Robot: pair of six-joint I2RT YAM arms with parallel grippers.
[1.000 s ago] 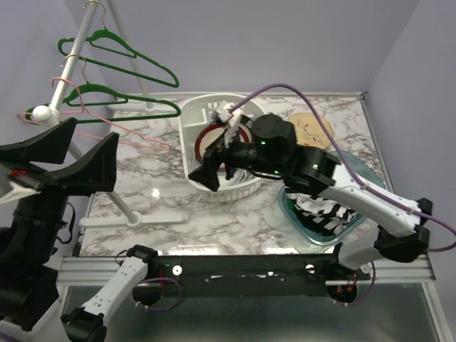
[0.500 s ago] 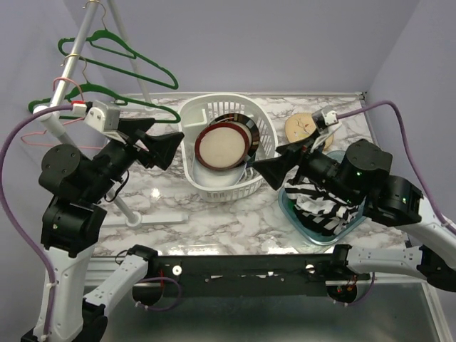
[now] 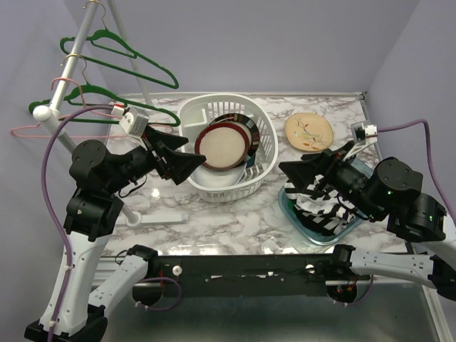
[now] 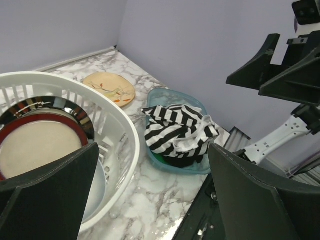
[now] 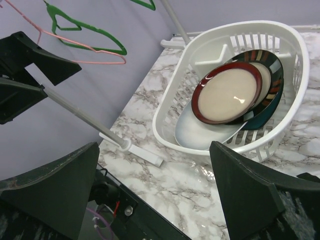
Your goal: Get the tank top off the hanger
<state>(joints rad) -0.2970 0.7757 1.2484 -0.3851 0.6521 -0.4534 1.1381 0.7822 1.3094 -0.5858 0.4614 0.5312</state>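
Note:
The black-and-white striped tank top [image 3: 322, 205] lies crumpled in a teal bin [image 3: 293, 215] at the right; it also shows in the left wrist view [image 4: 176, 131]. No garment hangs on the hangers: two green hangers [image 3: 122, 48] and a pink hanger [image 3: 43, 128] hang bare on the rack rail. My left gripper [image 3: 187, 158] is open and empty, held in the air left of the white basket. My right gripper [image 3: 285, 175] is open and empty, in the air just left of the tank top. Both grippers point toward each other.
A white basket [image 3: 265, 135] with stacked plates [image 3: 221, 146] stands mid-table. A tan plate [image 3: 308, 132] lies at the back right. The rack's slanted pole [image 3: 100, 182] and white foot [image 5: 131, 150] stand at the left. Walls close in on the left and right.
The right arm has swung back from over the basket to above the bin. The left arm has come down and its gripper moved right toward the basket. Both stay open.

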